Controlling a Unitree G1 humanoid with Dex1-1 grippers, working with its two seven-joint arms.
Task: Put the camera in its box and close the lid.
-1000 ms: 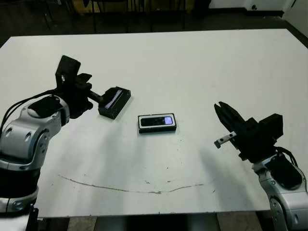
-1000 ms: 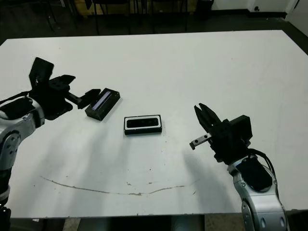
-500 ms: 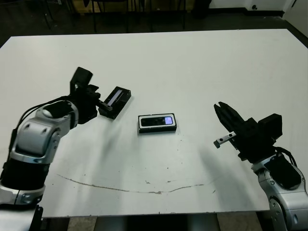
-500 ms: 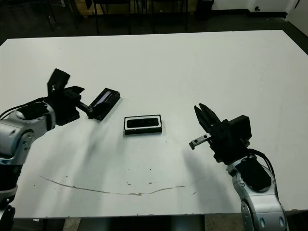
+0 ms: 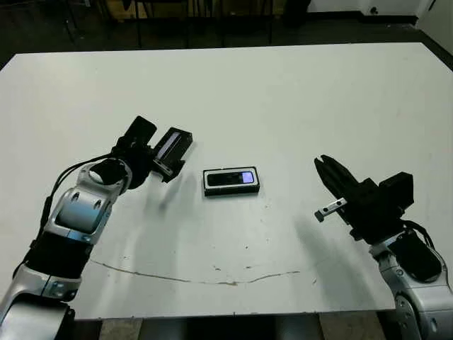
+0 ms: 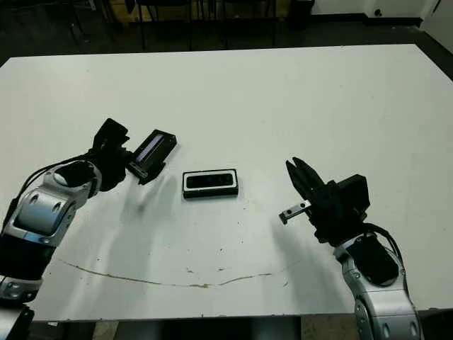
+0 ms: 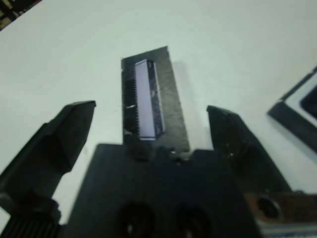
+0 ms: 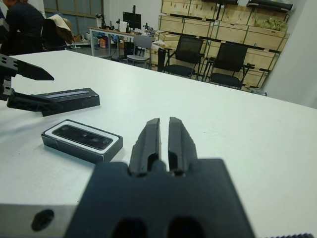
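Left gripper: fingers spread wide either side of the lid, not clamped; lid end tucked against the gripper body, seemingly lined up for a grasp.
Lid: stripe up, on the table, just left of the box.
Box: uncovered, white lining showing; camera already seated inside, so only covering remains.
Right gripper: fingers pressed together, empty, well right of the box, apparently parked clear.
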